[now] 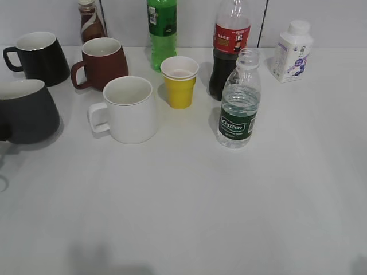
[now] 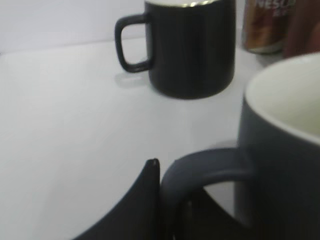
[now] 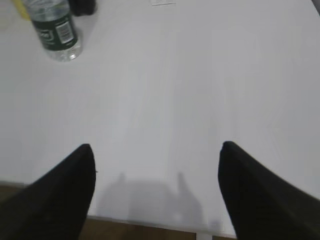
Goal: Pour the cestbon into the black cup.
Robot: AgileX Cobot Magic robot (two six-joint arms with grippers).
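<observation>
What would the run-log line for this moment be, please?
left claw: around black cup handle | right claw: open, empty | cestbon: upright, uncapped, untouched | pour: not started

Cups to my left, bottles along the back.

The black cup (image 1: 26,112) sits at the table's (image 1: 189,212) far left edge, a second mug (image 1: 40,56) behind it. The cestbon (image 1: 239,103) stands right of centre, just before the cola bottle (image 1: 229,43). Between them stand a white mug (image 1: 129,109) and paper cup (image 1: 179,82).
</observation>
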